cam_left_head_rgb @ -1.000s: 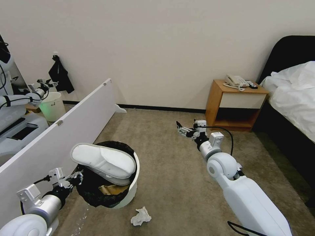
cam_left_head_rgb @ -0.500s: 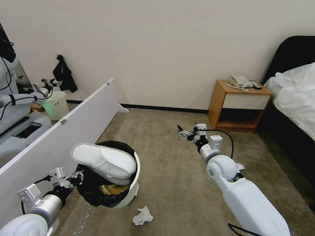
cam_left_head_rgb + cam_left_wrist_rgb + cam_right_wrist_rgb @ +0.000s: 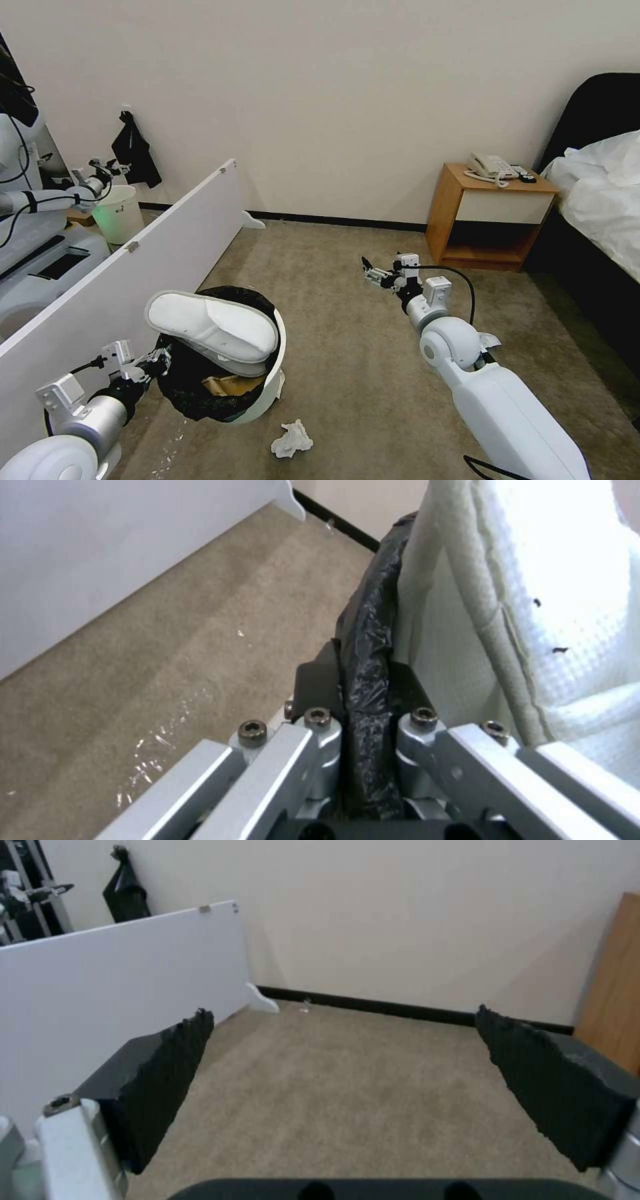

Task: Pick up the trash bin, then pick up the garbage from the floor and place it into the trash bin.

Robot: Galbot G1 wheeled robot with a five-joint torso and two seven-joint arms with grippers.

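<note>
The left claw [image 3: 159, 363] pinches the trash bin [image 3: 270, 393] by its rim, while the right claw [image 3: 371, 273] hangs spread wide and empty, with the soft, light tissue [image 3: 291, 440] on the floor [image 3: 347, 373] below and to the left of it, easy to squeeze anywhere.

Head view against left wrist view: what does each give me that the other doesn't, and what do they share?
Head view alone: the crumpled white tissue on the carpet beside the bin, the right end effector open over bare carpet, and the wooden nightstand.

Left wrist view alone: the left end effector's fingers pinching the black liner over the bin rim.

Both: the round white trash bin with crinkled black liner, the white flat slipper on top, the left end effector, grey-brown carpet, white board.
</note>
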